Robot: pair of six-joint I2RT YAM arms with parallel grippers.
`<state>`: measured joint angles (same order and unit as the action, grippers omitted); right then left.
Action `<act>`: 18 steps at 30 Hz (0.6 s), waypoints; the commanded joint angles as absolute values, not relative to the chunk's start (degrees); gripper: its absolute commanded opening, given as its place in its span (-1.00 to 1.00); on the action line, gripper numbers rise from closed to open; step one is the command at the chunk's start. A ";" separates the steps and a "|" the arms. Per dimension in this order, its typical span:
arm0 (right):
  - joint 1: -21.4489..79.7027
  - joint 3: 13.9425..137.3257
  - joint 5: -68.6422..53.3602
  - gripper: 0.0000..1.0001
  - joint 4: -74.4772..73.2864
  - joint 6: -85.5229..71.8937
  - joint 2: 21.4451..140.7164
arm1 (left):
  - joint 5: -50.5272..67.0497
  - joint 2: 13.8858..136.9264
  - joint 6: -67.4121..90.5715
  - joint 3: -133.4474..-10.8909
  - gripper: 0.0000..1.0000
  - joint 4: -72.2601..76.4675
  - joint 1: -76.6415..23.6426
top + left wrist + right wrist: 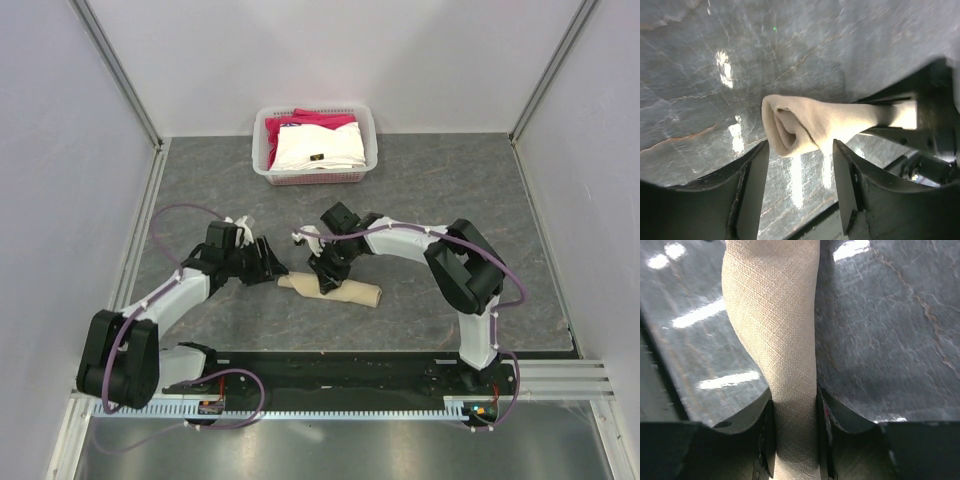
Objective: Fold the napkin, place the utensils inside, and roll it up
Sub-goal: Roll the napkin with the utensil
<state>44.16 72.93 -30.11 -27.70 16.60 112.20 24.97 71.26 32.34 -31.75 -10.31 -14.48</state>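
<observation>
Your left arm (165,295) lies low and bent. The left tool (801,150) is spread wide, and the end of the rolled napkin (352,293) sits between its fingertips; you cannot tell whether it touches them. Your right arm (410,238) reaches across with the wrist tipped down. The right tool (794,397) pinches the roll partway along as it lies on the bench (450,180). Beyond both tools, the white folded cloth (320,145) in the basket (262,150) bears a small dark tag, too small to read. The folds hide the roll's inside.
</observation>
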 commanded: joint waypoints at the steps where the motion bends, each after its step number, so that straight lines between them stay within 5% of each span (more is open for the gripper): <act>1: 43.07 74.53 -45.15 -0.28 -36.30 15.47 119.78 | 21.88 65.49 31.55 -28.66 0.25 -6.60 -14.24; 18: 40.34 76.90 -47.37 -0.26 -37.62 11.78 124.01 | 28.65 68.20 32.87 -24.08 0.04 2.72 -14.33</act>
